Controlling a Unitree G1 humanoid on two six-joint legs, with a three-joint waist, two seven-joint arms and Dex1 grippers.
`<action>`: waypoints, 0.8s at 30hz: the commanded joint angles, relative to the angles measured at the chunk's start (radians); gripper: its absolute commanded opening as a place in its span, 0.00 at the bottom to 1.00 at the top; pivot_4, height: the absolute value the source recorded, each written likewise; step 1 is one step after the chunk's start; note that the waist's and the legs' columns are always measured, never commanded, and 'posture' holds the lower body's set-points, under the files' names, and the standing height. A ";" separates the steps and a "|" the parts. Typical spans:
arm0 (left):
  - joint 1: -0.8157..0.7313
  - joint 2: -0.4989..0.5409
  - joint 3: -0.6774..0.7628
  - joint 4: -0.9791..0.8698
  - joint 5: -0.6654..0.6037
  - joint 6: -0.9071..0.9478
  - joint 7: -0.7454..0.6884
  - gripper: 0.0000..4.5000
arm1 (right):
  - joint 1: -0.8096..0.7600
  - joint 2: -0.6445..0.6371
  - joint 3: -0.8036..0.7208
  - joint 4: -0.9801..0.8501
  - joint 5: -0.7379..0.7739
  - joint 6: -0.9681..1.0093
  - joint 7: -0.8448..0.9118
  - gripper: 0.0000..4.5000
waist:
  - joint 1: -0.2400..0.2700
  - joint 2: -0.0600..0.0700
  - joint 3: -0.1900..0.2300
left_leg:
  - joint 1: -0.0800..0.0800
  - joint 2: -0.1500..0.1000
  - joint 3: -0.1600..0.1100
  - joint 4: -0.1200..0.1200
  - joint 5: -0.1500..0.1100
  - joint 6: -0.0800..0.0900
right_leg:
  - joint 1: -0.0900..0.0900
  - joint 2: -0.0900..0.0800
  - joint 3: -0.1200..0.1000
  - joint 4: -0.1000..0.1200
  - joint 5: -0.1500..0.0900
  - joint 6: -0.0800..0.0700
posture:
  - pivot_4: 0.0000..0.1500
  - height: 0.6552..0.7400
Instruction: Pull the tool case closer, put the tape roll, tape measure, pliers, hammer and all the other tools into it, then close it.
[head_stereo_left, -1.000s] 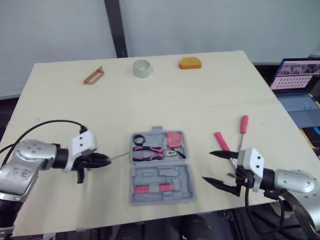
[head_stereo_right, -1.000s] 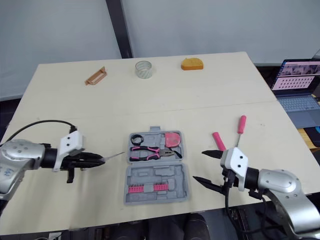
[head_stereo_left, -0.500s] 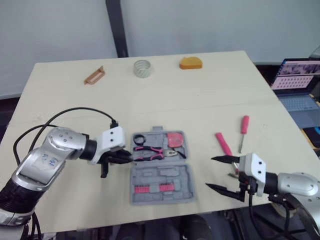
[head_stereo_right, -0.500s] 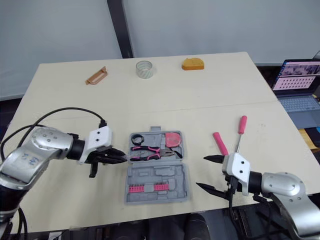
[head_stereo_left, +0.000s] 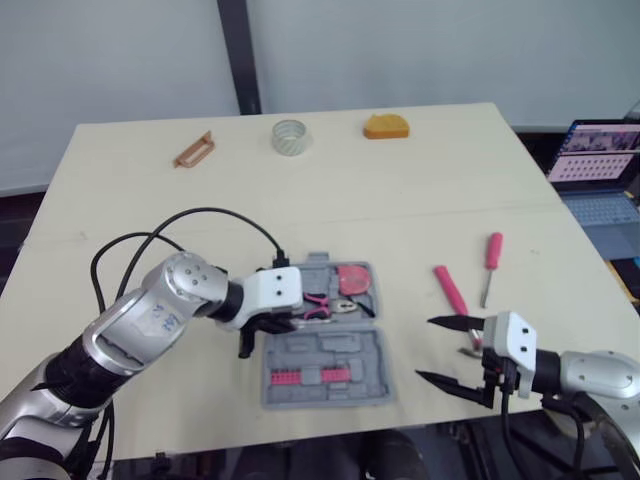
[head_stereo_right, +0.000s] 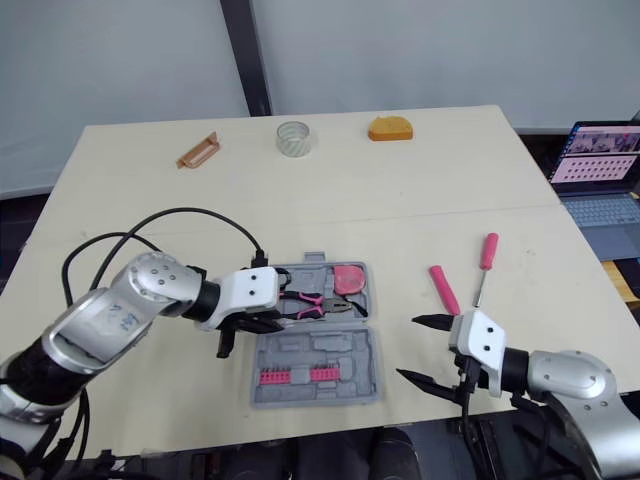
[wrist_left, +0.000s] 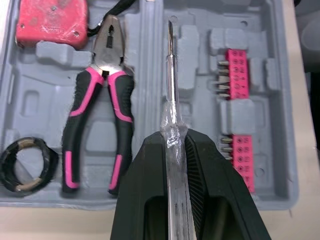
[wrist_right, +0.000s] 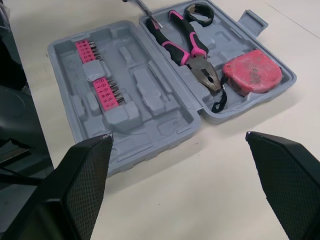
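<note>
**Screwdriver held over open case**

Left gripper (wrist_left: 172, 137): jaws clamped on a clear-handled screwdriver (wrist_left: 171, 85), shaft above the tool case (wrist_right: 145, 125). Case lies open, front centre of the worktop (head_stereo_left: 330, 190). Pliers (wrist_left: 110, 47) and tape measure (wrist_left: 51, 22) sit inside. Right gripper (head_stereo_left: 424, 350): jaws wide apart, empty, near the case.

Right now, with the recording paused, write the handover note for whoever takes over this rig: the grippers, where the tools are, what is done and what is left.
Left gripper: shut on the clear-handled screwdriver, held over the open tool case.
Right gripper: open and empty, at the table's near edge, right of the case.
Done: pliers, red tape measure and black tape roll lie in the case.
On the table: pink-handled tool and pink screwdriver to the right; clear tape roll, orange item and brown item at the far edge.
Left: seat the screwdriver, collect the rest, close the case.
</note>
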 joint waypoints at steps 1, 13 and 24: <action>-0.028 -0.027 -0.027 -0.007 0.005 0.037 0.008 0.00 | 0.010 -0.003 -0.030 -0.041 0.011 -0.003 -0.011 1.00 | 0.000 0.000 0.000 | 0.000 0.000 0.000 0.000 0.000 0.000 | 0.000 0.000 0.000 0.000 0.000 0.000 | 1.00 1.00; -0.117 -0.091 -0.187 0.043 0.088 0.091 0.048 0.00 | 0.015 -0.002 -0.027 -0.050 0.007 0.002 -0.030 1.00 | 0.001 0.000 0.000 | 0.000 0.000 0.000 0.002 0.000 0.000 | 0.000 0.000 0.000 0.001 0.000 0.000 | 1.00 1.00; -0.154 -0.145 -0.250 0.095 0.121 0.099 0.059 0.00 | 0.017 -0.003 -0.027 -0.056 0.006 0.007 -0.043 1.00 | 0.004 0.000 0.000 | -0.001 0.000 0.000 0.004 0.000 0.001 | 0.000 0.000 0.000 0.001 0.000 0.000 | 1.00 1.00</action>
